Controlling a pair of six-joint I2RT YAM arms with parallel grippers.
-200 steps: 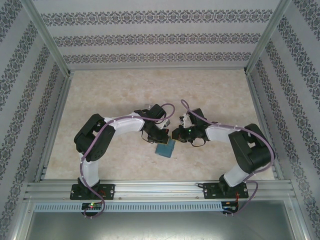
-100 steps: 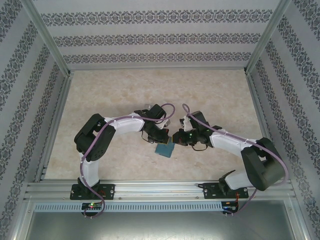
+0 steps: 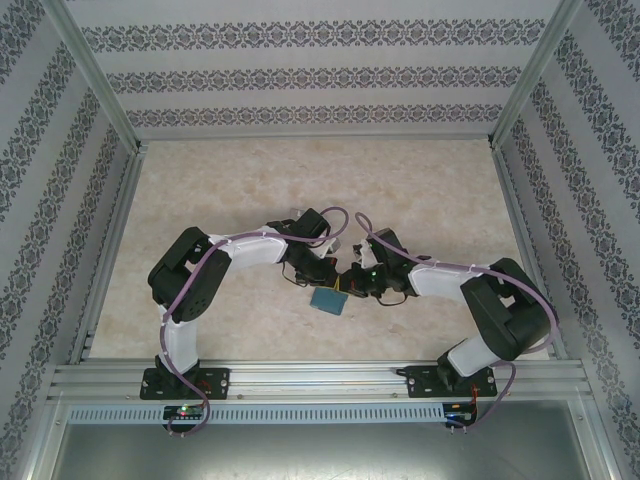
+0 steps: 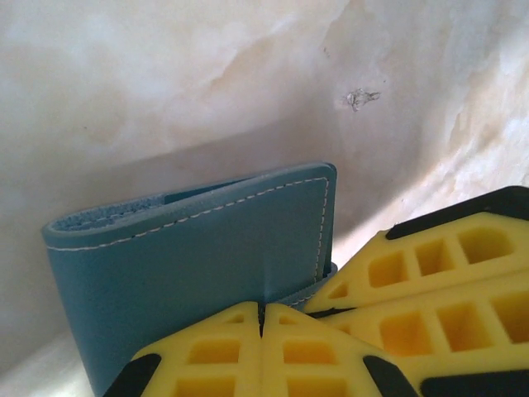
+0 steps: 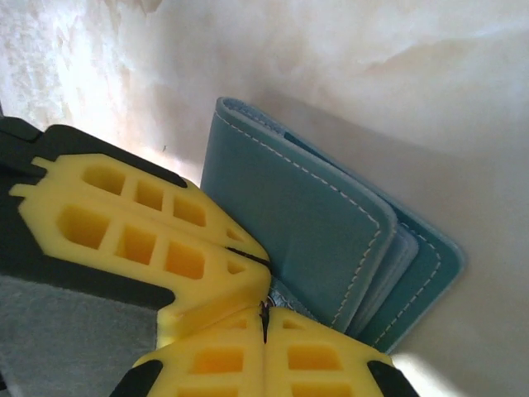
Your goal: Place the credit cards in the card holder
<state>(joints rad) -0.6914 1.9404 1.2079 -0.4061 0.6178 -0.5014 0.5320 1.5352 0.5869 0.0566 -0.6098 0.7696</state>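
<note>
Left wrist: white-stitched teal card holder (image 4: 190,256).

Card holder (image 3: 329,299) rests on the table (image 3: 250,180) (centre, towards the near edge).

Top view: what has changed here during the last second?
The right fingers moved a little nearer to the bases, up to the wallet, and closed. The left fingers, shut, and the wallet stayed in place.
</note>
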